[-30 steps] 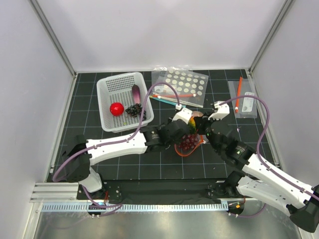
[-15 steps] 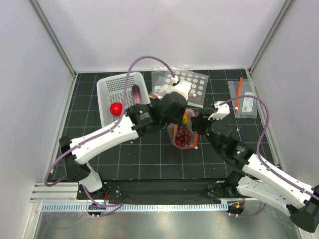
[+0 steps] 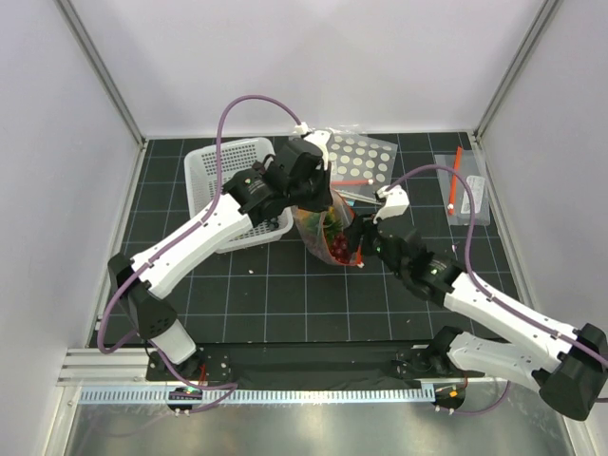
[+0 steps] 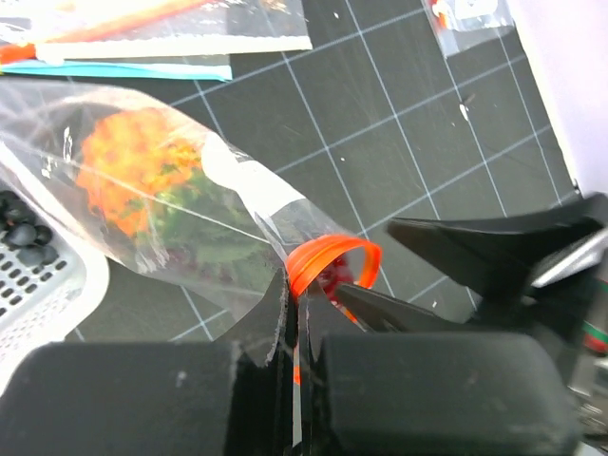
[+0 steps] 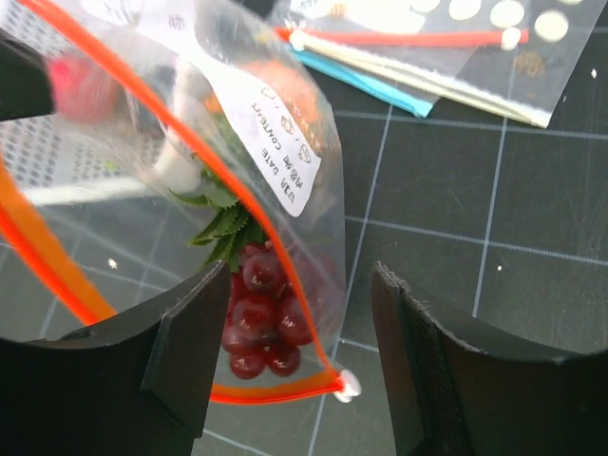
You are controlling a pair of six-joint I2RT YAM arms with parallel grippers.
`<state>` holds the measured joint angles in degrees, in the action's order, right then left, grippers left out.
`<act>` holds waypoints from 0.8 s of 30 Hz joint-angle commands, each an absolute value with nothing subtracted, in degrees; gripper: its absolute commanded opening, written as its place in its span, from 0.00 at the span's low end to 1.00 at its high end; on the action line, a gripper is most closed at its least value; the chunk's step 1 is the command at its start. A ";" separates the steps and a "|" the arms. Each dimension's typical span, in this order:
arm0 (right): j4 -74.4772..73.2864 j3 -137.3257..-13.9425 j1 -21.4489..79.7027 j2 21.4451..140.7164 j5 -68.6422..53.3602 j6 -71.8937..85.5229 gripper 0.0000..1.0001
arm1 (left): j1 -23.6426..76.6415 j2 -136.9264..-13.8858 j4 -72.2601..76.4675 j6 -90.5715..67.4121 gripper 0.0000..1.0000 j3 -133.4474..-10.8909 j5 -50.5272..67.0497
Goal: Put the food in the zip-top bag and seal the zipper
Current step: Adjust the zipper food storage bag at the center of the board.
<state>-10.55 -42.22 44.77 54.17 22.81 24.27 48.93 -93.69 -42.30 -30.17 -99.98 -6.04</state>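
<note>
Desk [image 3: 285, 294], dark gridded mat. Both arms meet near mid-desk, just right of the white basket [image 3: 217, 163].

Left end effector [image 4: 296, 302]: fingers pressed together on the mouth edge of the zip-top bag [image 4: 237, 204], pinching the plastic next to the zipper [image 4: 332, 245]. Beyond the pinch the orange strip curls into a small loop.

Top view shows the bag hanging from that grip, between the basket and the right arm. Cannot tell whether its bottom touches the desk.

Contents:
- Orange pineapple [image 4: 128, 180] sits deep in the bag, with its green leaves [image 5: 226, 228] pointing toward the mouth.
- Dark red grape bunch [image 5: 261, 313] lies by the lower corner of the mouth, near the white slider [image 5: 347, 384].
- The mouth gapes, and the zipper's two sides are well apart.

Right end effector [image 5: 299, 275]: fingers spread wide, gripping nothing, poised just in front of the bag's open mouth.

A blurred red shape shows through the plastic over the basket mesh, but it can't be identified. A black berry cluster [image 4: 21, 233] lies in the basket.

At the far edge of the desk lies a clear bag with white dots [image 3: 366, 161]. A small labelled bag [image 3: 467, 195] lies far right.
</note>
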 commanded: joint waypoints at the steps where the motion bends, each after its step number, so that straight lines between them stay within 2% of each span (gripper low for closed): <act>1: -11.69 -45.09 44.56 56.16 22.59 23.38 0.65 | 48.52 -90.97 -40.69 -31.03 0.00 -101.07 -3.25; 6: -11.87 -44.74 44.47 58.09 24.69 24.17 0.50 | 48.08 -90.00 -41.22 -31.03 0.00 -101.34 -4.48; 10: -12.39 -44.65 44.56 59.85 24.44 25.31 0.47 | 47.55 -89.56 -41.40 -31.03 0.00 -101.60 -4.57; 15: -13.27 -44.56 44.56 61.35 23.65 27.24 0.24 | 46.58 -89.12 -42.27 -30.85 0.00 -102.30 -6.15; 17: -13.53 -44.65 44.56 61.17 23.73 27.68 0.06 | 46.32 -88.95 -42.45 -30.85 0.00 -102.30 -7.03; 18: -16.15 -45.43 44.56 60.91 23.90 27.77 0.01 | 46.41 -88.86 -42.45 -30.68 0.00 -102.22 -7.21; 24: -30.21 -53.60 44.56 53.27 21.01 27.95 0.01 | 46.32 -90.52 -44.29 -30.15 0.00 -102.48 -7.56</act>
<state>-21.41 -46.96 44.77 58.17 22.35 27.27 46.94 -92.82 -44.64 -31.03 -99.98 -6.11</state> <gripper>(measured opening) 0.042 0.015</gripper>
